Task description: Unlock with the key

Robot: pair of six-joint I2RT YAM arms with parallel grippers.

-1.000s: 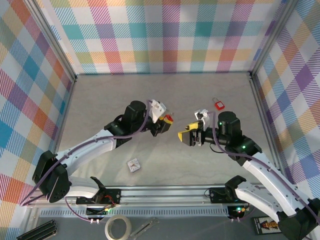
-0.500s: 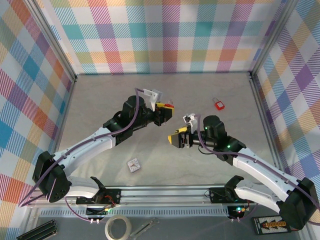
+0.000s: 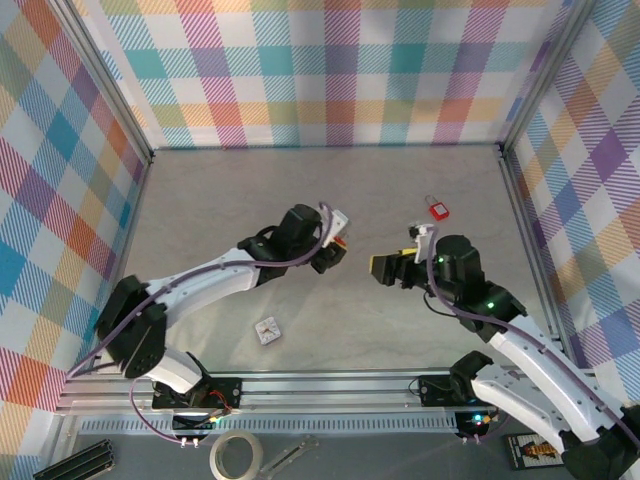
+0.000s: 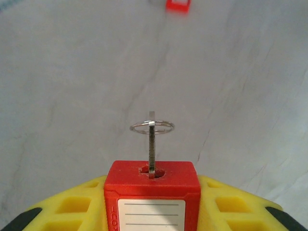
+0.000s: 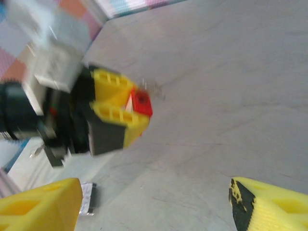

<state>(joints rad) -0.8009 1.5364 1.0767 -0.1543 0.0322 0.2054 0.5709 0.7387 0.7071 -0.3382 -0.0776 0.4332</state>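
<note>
1 red padlock (image 4: 169, 182), white lined label (image 4: 151, 214), silver key (image 4: 151, 147) standing in keyhole

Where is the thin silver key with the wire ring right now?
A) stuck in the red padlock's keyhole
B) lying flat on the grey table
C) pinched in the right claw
A: the thin silver key stands in the keyhole atop the red padlock.

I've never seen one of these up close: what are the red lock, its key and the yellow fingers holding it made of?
Red lock: likely a plastic shell; matte, even colour, moulded edges.
Key and ring: metal; thin, with silvery glints.
Yellow fingers: probably moulded or printed plastic; matte, with ribbed cut-outs.
</note>
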